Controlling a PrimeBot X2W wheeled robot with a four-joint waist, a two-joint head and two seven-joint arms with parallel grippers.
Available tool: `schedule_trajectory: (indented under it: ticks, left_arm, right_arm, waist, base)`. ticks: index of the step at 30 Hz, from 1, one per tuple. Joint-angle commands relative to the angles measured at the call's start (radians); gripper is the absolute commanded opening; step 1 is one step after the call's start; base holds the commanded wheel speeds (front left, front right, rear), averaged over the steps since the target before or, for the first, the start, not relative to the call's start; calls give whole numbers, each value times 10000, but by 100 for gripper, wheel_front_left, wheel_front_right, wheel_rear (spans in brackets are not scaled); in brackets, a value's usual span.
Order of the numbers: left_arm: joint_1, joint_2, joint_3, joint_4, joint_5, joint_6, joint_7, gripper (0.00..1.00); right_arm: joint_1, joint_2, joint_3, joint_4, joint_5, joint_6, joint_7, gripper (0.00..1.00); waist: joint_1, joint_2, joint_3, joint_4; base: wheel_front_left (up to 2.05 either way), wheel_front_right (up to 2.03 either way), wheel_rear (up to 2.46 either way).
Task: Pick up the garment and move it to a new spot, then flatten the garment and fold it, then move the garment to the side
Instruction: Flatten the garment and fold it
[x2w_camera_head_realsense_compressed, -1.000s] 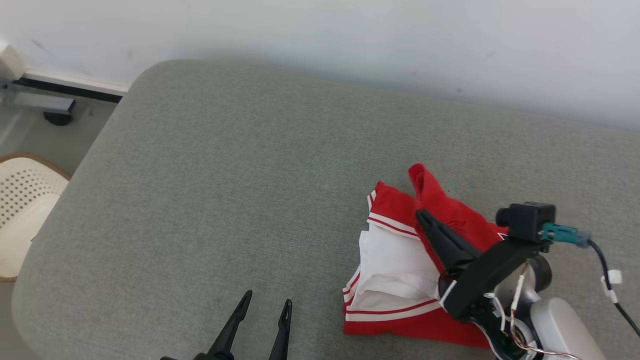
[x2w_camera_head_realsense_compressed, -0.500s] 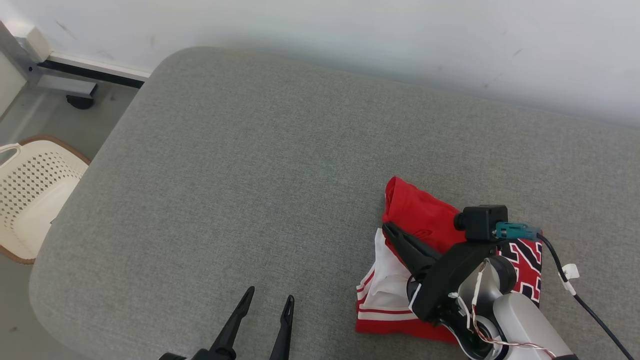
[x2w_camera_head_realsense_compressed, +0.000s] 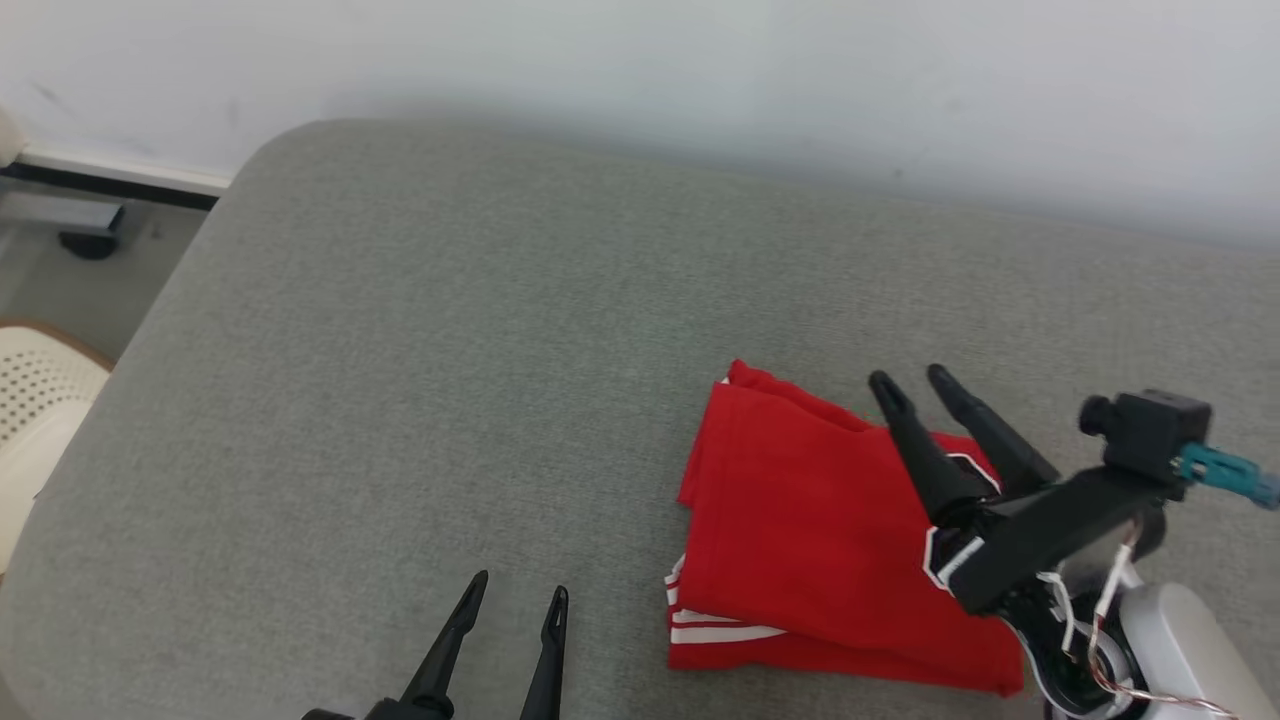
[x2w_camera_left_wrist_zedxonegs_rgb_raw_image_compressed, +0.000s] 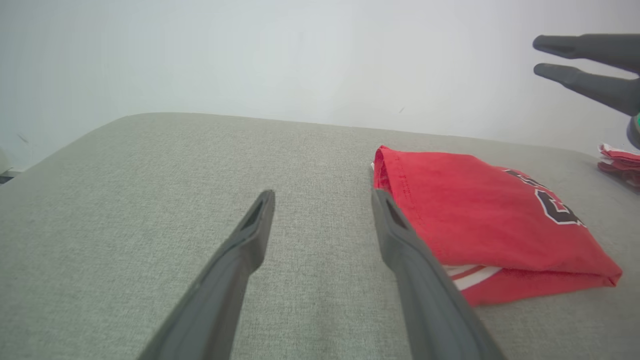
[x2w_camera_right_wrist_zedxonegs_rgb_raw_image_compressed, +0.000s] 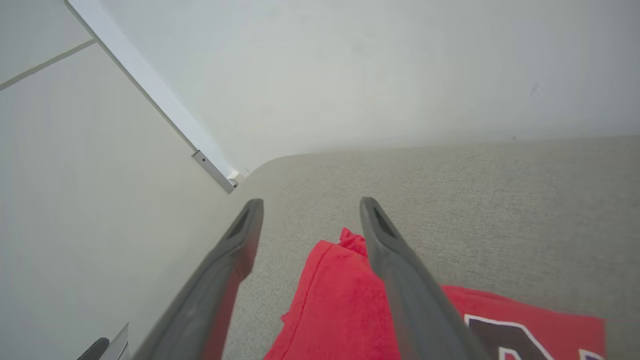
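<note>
The folded red jersey with white trim (x2w_camera_head_realsense_compressed: 800, 520) lies near-right on the grey fabric cushion (x2w_camera_head_realsense_compressed: 450, 350). The right gripper (x2w_camera_head_realsense_compressed: 910, 378), fingers spread and empty, hovers over its far-right edge, closer than the spread, empty left gripper (x2w_camera_head_realsense_compressed: 518, 590) off to its left.

Counts are: red garment (x2w_camera_head_realsense_compressed: 800, 530) 1 | other red-and-white cloth (x2w_camera_left_wrist_zedxonegs_rgb_raw_image_compressed: 617, 159) 1 | grippers 2: left gripper (x2w_camera_head_realsense_compressed: 519, 586), right gripper (x2w_camera_head_realsense_compressed: 909, 377), two fingers (x2w_camera_head_realsense_compressed: 925, 460) each | grey cushion (x2w_camera_head_realsense_compressed: 450, 350) 1 | cream perforated object (x2w_camera_head_realsense_compressed: 30, 420) 1 | small camera (x2w_camera_head_realsense_compressed: 1145, 430) on right wrist 1
</note>
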Motion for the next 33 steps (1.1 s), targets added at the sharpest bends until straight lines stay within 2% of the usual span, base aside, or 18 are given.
schedule_trajectory:
  ticks: [1, 10, 19, 24, 33]
  left_arm:
    - [125, -16, 74, -87, 106, 13, -22, 100]
    - [301, -14, 451, -188, 154, 66, -22, 100]
    - [619, 4, 962, -331, 114, 184, -22, 100]
    - [813, 2, 1166, -421, 151, 176, -22, 100]
    - [1217, -8, 1371, -605, 274, 57, -22, 100]
  right_arm:
    - [453, -272, -104, -289, -61, -23, -434, 100]
    - [1666, -672, 149, -112, -601, -23, -2125, 100]
    - [2339, -523, 381, 913, -1723, -23, -4386, 100]
    - [2545, -329, 145, 1210, -2817, -25, -4793, 100]
    - [3468, 305, -812, 242, -3912, -25, -4816, 100]
  waist:
    - [0, 0, -198, -565]
    - [0, 0, -475, -1594]
    - [0, 0, -889, -2609]
    - [0, 0, -1186, -2848]
    - [0, 0, -1691, -2841]
  base:
    - [0, 0, 0]
    - [0, 0, 0]
    - [0, 0, 0]
    - [0, 0, 0]
    - [0, 0, 0]
